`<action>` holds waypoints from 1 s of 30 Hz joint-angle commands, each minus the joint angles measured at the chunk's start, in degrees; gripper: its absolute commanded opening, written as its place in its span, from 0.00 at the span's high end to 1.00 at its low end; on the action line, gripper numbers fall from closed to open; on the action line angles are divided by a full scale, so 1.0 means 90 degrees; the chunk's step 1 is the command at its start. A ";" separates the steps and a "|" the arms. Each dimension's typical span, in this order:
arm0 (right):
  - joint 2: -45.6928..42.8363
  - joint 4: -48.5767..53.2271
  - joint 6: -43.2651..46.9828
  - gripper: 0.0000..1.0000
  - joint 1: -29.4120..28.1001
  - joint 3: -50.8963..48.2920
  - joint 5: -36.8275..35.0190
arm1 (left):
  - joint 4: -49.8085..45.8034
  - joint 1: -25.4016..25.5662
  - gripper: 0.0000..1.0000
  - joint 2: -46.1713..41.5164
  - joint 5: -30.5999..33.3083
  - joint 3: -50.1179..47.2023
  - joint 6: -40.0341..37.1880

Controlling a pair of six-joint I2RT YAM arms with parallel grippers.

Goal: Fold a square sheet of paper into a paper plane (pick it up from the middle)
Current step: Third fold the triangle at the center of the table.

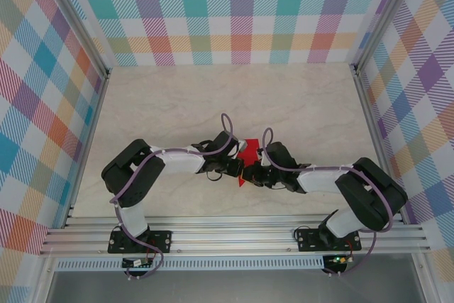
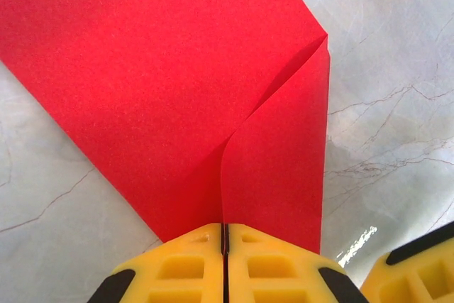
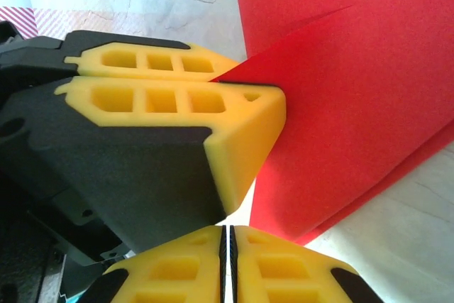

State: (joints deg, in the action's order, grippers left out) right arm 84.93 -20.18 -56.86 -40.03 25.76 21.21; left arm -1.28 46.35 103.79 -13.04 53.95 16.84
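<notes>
The red paper (image 2: 163,83) lies folded on the marble table, one flap (image 2: 284,168) creased over and standing slightly up. My left gripper (image 2: 225,228) is shut, and the flap's edge runs in between its yellow fingers. From above, both grippers meet over the red paper (image 1: 248,152) at the table's near middle, the left gripper (image 1: 233,169) touching the right gripper (image 1: 252,175). In the right wrist view the left gripper's fingers (image 3: 177,101) pinch a corner of the red paper (image 3: 355,104). My right gripper (image 3: 227,230) is slightly open with nothing between its fingers, just short of the paper's edge.
The pale marble table (image 1: 213,104) is walled by plaid panels at the left (image 1: 42,104), back and right. A metal rail (image 1: 234,235) runs along the near edge, by the arm bases. A yellow fingertip of the right gripper (image 2: 418,274) sits beside the left one.
</notes>
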 commanded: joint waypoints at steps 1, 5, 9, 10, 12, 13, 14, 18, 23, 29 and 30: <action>0.0156 -0.0285 -0.0058 0.88 -0.0073 -0.0062 -0.0218 | -0.0229 -0.0050 0.93 0.0226 -0.0084 0.0015 -0.0101; 0.0441 -0.0554 -0.0080 0.88 -0.0073 -0.0098 -0.0140 | -0.0229 -0.0062 0.93 0.0226 -0.0094 0.0028 -0.0101; 0.0671 -0.0641 -0.0099 0.88 -0.0074 -0.0137 -0.0168 | -0.0239 -0.0070 0.93 0.0245 -0.0104 0.0042 -0.0102; 0.0707 -0.0595 -0.0082 0.88 -0.0074 -0.0133 -0.0215 | -0.0241 -0.0071 0.93 0.0240 -0.0099 0.0036 -0.0101; 0.0732 -0.0284 -0.0022 0.88 -0.0074 -0.0056 -0.0281 | -0.0237 -0.0067 0.93 0.0242 -0.0099 0.0031 -0.0096; 0.0695 -0.0267 -0.0036 0.88 -0.0074 -0.0082 -0.0299 | -0.0239 -0.0064 0.93 0.0236 -0.0107 0.0039 -0.0101; 0.0618 -0.0239 -0.0059 0.88 -0.0074 -0.0098 -0.0306 | -0.0244 -0.0081 0.93 0.0236 -0.0095 0.0033 -0.0098; 0.0120 0.0199 0.0022 0.88 -0.0074 -0.0079 -0.0379 | -0.0244 -0.0076 0.93 0.0236 -0.0091 0.0039 -0.0090; -0.0212 0.0081 -0.0017 0.87 -0.0183 -0.0137 -0.0278 | -0.0248 -0.0085 0.93 0.0253 -0.0124 0.0065 -0.0102; 0.0267 -0.0254 -0.0075 0.87 -0.0278 -0.0088 -0.0199 | -0.0254 -0.0087 0.92 0.0272 -0.0151 0.0087 -0.0099; 0.0371 -0.0281 -0.0093 0.87 -0.0279 -0.0098 -0.0207 | -0.0258 -0.0090 0.92 0.0275 -0.0153 0.0090 -0.0098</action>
State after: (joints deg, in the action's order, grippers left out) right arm 85.78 -20.95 -57.21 -42.13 25.10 19.03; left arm -1.30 46.02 104.31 -14.13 54.52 16.82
